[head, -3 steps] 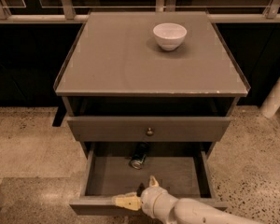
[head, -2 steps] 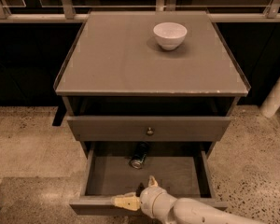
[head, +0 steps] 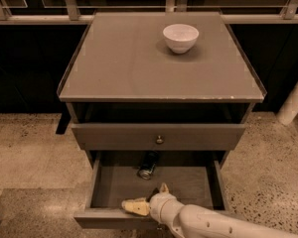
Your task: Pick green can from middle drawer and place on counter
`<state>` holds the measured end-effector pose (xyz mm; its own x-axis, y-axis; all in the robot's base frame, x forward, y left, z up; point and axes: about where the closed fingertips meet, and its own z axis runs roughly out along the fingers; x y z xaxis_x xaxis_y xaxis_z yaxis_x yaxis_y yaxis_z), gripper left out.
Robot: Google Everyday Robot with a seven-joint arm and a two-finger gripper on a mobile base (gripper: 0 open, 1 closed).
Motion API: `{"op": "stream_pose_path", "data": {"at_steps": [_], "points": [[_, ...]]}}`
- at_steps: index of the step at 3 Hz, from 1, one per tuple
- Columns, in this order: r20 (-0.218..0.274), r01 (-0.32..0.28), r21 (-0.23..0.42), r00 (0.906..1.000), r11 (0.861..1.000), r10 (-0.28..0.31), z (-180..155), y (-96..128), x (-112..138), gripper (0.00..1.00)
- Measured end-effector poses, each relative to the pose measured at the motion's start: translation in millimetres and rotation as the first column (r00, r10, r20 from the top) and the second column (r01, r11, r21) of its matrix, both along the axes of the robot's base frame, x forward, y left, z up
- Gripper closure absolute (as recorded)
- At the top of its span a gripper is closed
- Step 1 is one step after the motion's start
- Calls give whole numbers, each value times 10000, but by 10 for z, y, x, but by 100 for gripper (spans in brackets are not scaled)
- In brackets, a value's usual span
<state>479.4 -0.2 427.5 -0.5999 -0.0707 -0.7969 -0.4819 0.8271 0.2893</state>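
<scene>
Your gripper sits low at the front wall of the pulled-out middle drawer, left of centre. It is spread wide open, and it is well apart from the green can. The can lies on its side at the drawer's back, partly tucked under the knobbed drawer front that juts out above it. On the counter, a white bowl stands right of centre, toward the rear.
</scene>
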Motion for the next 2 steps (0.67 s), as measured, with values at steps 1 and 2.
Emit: {"op": "stream_pose_path", "data": {"at_steps": [1,2], "points": [[200,374,-139,9991,9992,-371,-126,-5,336,0],[337,369,-426,9988,9984,-354,-124,19,601,0]]}}
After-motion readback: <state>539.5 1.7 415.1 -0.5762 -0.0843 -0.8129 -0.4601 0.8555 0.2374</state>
